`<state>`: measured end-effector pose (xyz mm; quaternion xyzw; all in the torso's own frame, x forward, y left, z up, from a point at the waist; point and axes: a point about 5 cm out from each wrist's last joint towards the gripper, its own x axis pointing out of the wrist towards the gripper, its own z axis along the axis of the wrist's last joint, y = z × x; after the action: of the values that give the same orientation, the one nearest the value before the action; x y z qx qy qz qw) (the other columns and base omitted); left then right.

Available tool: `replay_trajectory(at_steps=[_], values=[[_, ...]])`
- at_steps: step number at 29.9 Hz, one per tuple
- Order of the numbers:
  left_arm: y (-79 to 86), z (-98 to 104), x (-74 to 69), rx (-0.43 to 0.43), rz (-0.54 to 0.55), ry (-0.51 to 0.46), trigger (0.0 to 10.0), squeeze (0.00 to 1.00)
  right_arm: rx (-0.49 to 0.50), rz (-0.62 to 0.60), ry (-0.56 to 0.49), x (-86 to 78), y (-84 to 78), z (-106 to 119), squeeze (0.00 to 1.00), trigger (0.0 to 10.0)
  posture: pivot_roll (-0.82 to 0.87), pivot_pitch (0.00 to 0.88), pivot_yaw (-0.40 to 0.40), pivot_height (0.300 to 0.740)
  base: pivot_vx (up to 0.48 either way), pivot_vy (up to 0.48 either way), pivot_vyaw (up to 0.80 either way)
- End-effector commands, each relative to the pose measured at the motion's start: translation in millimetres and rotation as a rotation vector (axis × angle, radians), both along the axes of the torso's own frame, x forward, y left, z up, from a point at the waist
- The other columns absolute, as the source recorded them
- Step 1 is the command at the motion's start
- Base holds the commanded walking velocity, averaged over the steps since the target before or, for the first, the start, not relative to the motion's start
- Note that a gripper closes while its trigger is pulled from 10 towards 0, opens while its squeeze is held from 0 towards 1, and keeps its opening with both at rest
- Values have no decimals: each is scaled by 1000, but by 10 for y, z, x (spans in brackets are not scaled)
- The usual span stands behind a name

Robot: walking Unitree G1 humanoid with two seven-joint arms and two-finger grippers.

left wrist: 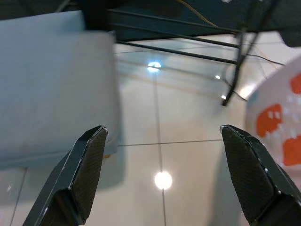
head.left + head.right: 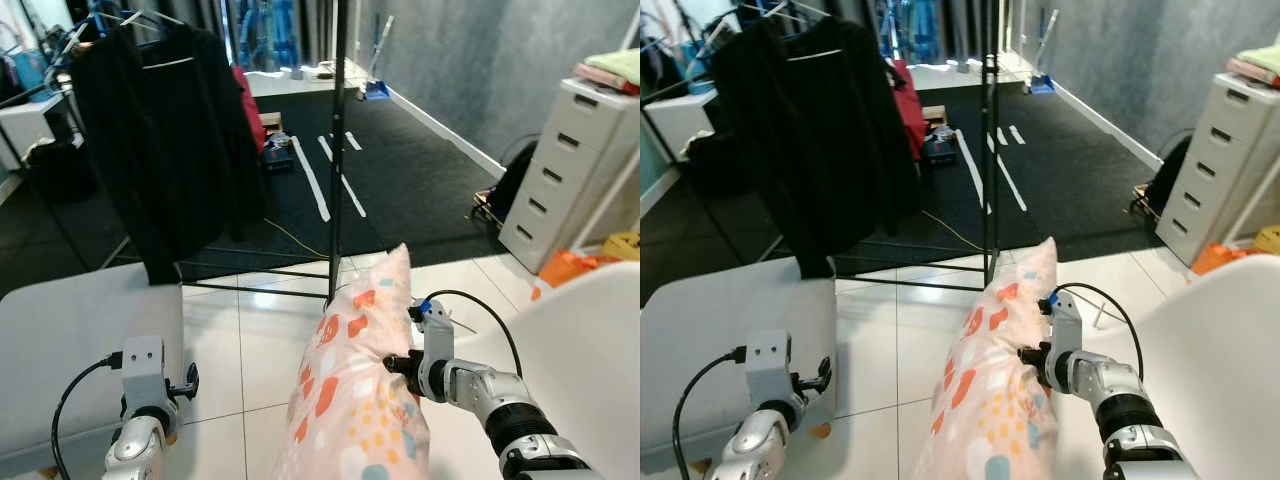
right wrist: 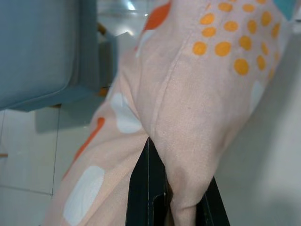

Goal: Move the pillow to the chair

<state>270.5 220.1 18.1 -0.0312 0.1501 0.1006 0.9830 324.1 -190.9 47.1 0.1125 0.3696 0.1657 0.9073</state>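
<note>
Your right gripper [image 3: 167, 197] is pinched on a fold of the pillow [image 2: 355, 400], which hangs upright above the tiled floor [image 2: 250, 340], apparently touching the white chair's [image 2: 580, 350] edge. Your left gripper [image 1: 162, 174] is spread wide, holding nothing.

Pale pink pillow [image 2: 355, 400] with orange spots, black garment [image 2: 165, 130], white drawers [image 2: 560, 170]

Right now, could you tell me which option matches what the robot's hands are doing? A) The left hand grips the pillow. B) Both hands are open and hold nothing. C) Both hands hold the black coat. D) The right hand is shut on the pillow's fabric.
D: the right hand pinches a fold of the pillow, while the left hand is open over the tiled floor, holding nothing.
</note>
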Motion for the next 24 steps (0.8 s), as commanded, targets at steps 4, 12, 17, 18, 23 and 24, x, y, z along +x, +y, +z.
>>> replay_trajectory(at_steps=[4, 12, 17, 18, 23, 24], values=[[22, -18, -4, 9, 2, 12, 10000, 0, -25, 3, -16, 36, -63, 65, 0, 10000, -200, 0, -2, 740, 0, 0, -656], [8, -32, -4, 4, -3, 14, 10000, 0, -88, -86, -25, 64, -230, 89, 0, 10000, -202, 0, -3, 740, 0, 0, -656], [2, -33, -4, 4, -4, 14, 10000, 0, -102, -99, -28, 67, -260, 95, 0, 10000, -202, 0, -3, 740, 0, 0, -656], [-1, -31, 1, 3, -6, 13, 10000, 0, -118, -115, -27, 67, -315, 105, 0, 10000, -207, 0, -2, 740, 0, 0, -656], [-3, -20, 20, 3, -10, 8, 10000, 0, -183, -106, 13, 20, -507, 118, 0, 10000, -211, 0, -1, 740, 0, 0, -656], [-4, -18, 23, 2, -10, 7, 10000, 0, -204, -114, 21, 6, -589, 133, 0, 10000, -212, 0, -2, 740, 0, 0, -656]])
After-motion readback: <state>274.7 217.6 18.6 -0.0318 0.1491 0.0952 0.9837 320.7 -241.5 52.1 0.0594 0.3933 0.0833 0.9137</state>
